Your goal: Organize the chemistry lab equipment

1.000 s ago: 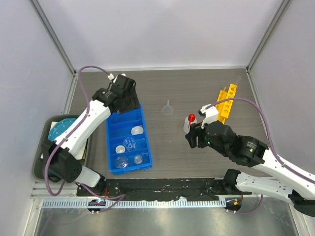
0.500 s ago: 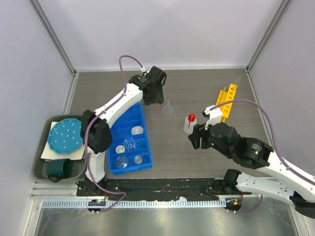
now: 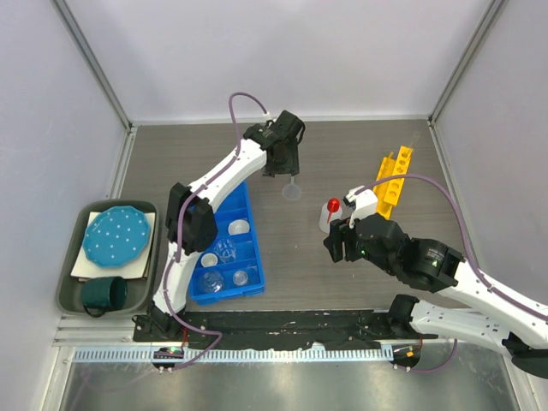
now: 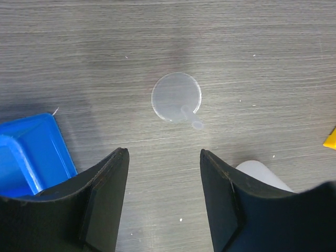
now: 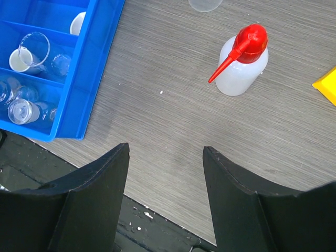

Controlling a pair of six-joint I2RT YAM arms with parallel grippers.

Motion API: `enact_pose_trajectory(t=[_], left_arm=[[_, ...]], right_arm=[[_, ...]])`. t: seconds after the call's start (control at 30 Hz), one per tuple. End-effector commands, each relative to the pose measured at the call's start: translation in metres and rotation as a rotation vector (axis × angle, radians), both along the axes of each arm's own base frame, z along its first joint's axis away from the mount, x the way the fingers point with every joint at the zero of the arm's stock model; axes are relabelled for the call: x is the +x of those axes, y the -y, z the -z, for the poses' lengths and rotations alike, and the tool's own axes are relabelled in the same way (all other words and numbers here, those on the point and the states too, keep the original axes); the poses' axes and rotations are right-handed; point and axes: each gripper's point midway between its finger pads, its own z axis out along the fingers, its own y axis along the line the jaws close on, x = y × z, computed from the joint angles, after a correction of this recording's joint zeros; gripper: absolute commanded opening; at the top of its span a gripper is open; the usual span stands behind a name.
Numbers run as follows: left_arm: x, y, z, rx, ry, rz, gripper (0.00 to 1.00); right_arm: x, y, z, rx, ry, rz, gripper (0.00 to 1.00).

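Note:
A clear funnel (image 3: 292,189) (image 4: 176,98) lies on the table, wide mouth down and stem up. My left gripper (image 3: 285,171) (image 4: 164,151) hangs open just short of it, nothing between its fingers. The red-capped squeeze bottle (image 3: 330,214) (image 5: 242,60) stands upright right of the funnel. My right gripper (image 3: 334,246) (image 5: 165,147) is open and empty, just nearer than the bottle. The yellow holed rack (image 3: 392,178) (image 5: 326,84) lies at the right. Glass beakers (image 3: 224,250) (image 5: 34,50), vials (image 3: 212,281) (image 5: 21,110) and a white dish (image 3: 239,227) (image 5: 79,22) sit in a blue tray (image 3: 189,248) (image 5: 92,79).
A dark bin (image 3: 68,295) at the left holds a teal dotted plate (image 3: 114,237) and a dark teal mug (image 3: 103,293). Enclosure walls ring the table. A black strip (image 3: 282,324) runs along the near edge.
The left arm swung right from the blue tray's far end to just behind the funnel. The right gripper has shifted only slightly beside the bottle. Both stay open.

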Motion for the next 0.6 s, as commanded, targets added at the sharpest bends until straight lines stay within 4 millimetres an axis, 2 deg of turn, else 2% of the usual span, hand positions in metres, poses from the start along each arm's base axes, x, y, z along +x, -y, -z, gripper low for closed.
enact_pose_trajectory(t=[0.0,0.2,0.57], left_arm=[[0.006,0.008,-0.005,-0.003,0.01,0.031,0.62],[0.014,0.02,-0.005,-0.032,0.024,0.046,0.66],[0.023,0.034,0.018,-0.044,-0.002,0.058,0.65]], right_arm=[[0.003,-0.009,-0.01,0.045,0.031,-0.011,0.64],[0.002,-0.009,-0.005,0.028,0.017,-0.018,0.64],[0.004,-0.009,-0.003,0.006,0.013,-0.016,0.63]])
